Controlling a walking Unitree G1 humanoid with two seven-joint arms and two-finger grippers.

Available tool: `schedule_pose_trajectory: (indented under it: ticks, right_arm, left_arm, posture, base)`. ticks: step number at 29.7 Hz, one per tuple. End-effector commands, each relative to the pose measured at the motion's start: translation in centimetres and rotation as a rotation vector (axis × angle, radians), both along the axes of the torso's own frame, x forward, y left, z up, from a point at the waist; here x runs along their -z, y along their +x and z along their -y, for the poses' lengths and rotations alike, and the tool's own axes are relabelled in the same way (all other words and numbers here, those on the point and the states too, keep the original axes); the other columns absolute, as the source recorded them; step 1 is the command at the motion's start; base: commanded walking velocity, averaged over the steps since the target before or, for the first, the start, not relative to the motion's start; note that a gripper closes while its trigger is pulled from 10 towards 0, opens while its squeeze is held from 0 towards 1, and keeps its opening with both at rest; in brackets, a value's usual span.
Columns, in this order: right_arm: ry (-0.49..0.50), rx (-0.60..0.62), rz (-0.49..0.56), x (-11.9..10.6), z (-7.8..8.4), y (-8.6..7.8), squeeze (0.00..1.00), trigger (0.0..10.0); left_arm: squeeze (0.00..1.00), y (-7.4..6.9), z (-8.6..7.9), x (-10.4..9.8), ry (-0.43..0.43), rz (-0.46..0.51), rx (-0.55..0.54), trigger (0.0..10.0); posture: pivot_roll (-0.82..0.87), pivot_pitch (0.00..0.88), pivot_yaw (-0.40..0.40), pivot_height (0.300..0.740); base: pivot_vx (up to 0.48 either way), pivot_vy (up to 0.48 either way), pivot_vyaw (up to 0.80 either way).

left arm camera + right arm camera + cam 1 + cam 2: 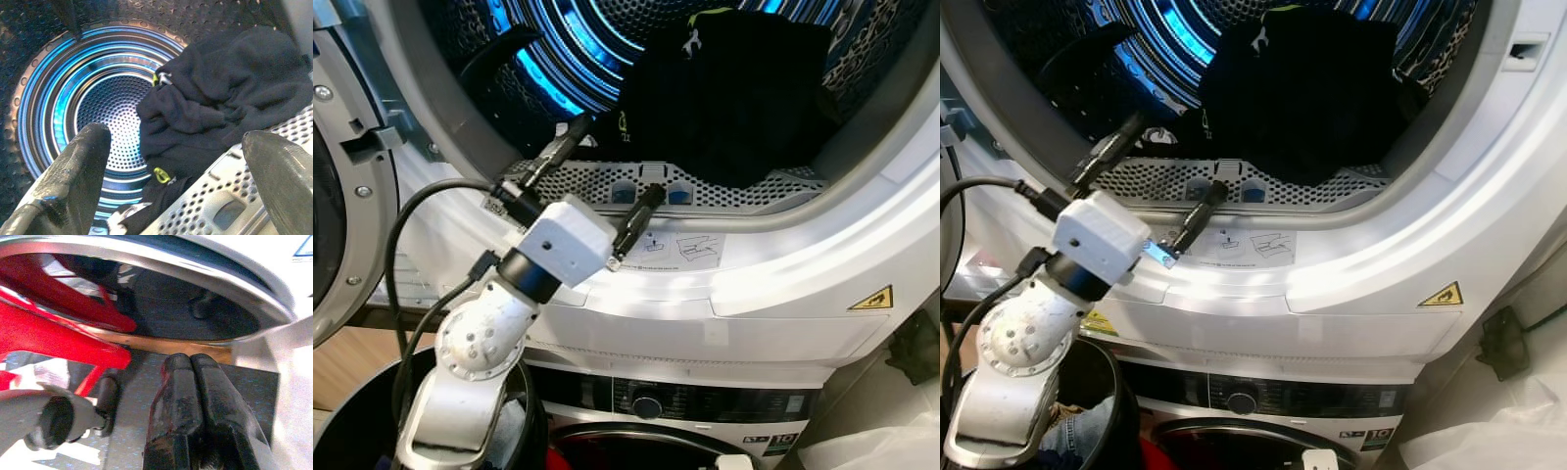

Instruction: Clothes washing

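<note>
Eye views: left end effector (612, 176) released, fingers spread, at drum (558, 59) mouth; dark clothes (724, 88) inside, top cut off.
Left wrist: clothes heaped behind perforated lint filter (230, 196).
Right wrist: right end effector (195, 396) clenched, empty; surroundings unclear.

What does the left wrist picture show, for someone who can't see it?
Dark clothes lie heaped inside a blue-lit drum, seen between the open fingers of the left tool. A perforated grey filter sits at the drum's mouth.
</note>
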State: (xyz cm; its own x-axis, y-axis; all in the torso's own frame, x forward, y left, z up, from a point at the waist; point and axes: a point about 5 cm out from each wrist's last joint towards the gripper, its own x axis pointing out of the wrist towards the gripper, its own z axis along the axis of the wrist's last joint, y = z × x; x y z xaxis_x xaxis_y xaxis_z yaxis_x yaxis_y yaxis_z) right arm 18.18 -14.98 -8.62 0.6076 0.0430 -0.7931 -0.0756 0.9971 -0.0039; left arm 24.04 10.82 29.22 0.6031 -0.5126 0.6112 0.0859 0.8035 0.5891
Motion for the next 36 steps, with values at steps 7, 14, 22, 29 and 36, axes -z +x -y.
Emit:
schedule_pose_trajectory:
  ticks: [7, 14, 22, 29, 36]
  right_arm:
    - [0.001, -0.021, 0.005, -0.2, -0.5, 0.5, 0.0, 10.0]
    - [-0.002, -0.035, 0.012, -0.3, -0.7, 0.7, 0.0, 10.0]
    - [0.002, -0.038, 0.016, -0.4, -0.7, 0.9, 0.0, 10.0]
    - [0.007, -0.051, 0.01, -0.3, -0.8, 0.7, 0.0, 10.0]
    - [0.011, -0.077, 0.003, -0.3, -0.8, 0.7, 0.0, 10.0]
  left_arm:
    - [0.0, -0.2, 0.0, -1.6, -0.268, -0.024, 0.028, 10.0]
    - [0.0, 0.5, 0.5, 0.1, -0.198, -0.06, 0.002, 10.0]
    - [0.0, 1.7, 0.0, -1.3, -0.277, -0.027, -0.001, 10.0]
    - [0.0, 1.5, 0.7, -1.1, -0.314, -0.062, 0.066, 10.0]
    - [0.0, 1.6, 1.1, -1.1, -0.287, -0.04, 0.076, 10.0]
  posture:
    - [0.23, 0.0, 0.014, 0.74]
    - [0.23, 0.0, 0.006, 0.74]
    - [0.22, 0.0, 0.006, 0.74]
    - [0.23, 0.0, -0.001, 0.74]
    - [0.25, 0.0, -0.017, 0.74]
  base:
    - [0.0, 0.0, 0.0]
    - [0.0, 0.0, 0.0]
    - [0.0, 0.0, 0.0]
    - [0.0, 0.0, 0.0]
    - [0.0, 0.0, 0.0]
